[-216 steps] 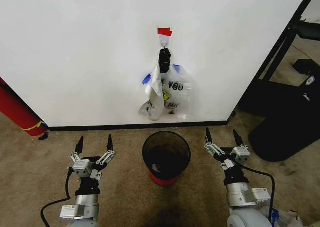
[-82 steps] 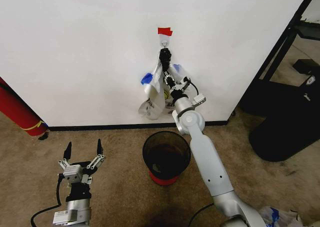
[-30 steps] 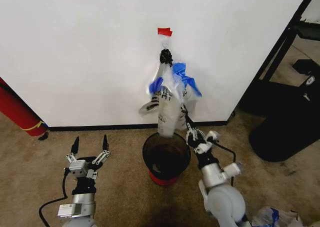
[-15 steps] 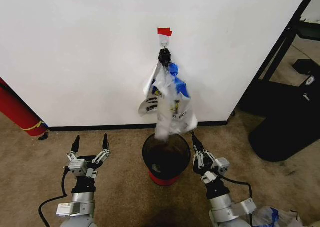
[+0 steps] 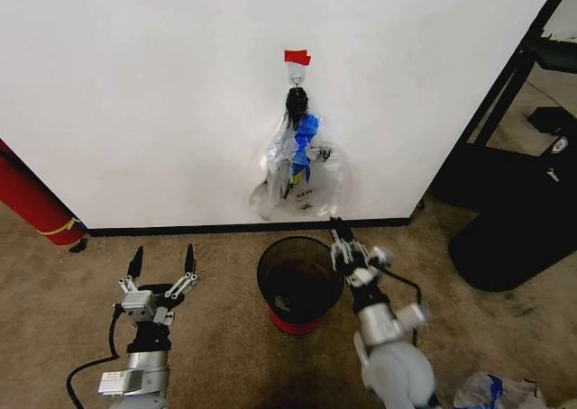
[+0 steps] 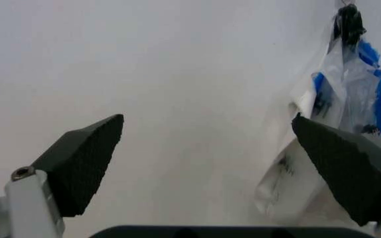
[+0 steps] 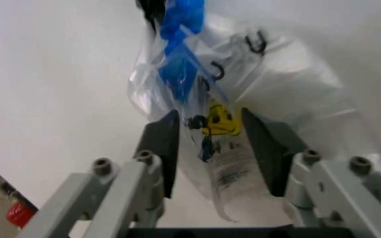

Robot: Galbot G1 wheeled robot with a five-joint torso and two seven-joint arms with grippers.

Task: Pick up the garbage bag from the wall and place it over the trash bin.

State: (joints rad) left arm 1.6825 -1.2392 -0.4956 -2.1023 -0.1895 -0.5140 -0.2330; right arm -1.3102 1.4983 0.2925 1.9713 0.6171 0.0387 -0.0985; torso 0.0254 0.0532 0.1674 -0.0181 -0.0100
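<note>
White wall (image 5: 135,85) holds garbage bag (image 5: 302,170), lettering unreadable.

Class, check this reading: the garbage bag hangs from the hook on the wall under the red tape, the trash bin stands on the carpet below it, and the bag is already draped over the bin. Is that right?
One part is wrong. The garbage bag is not draped over the trash bin; it hangs on the wall from the hook under the red tape, clear of the bin, as the head view shows. The rest holds.
</note>
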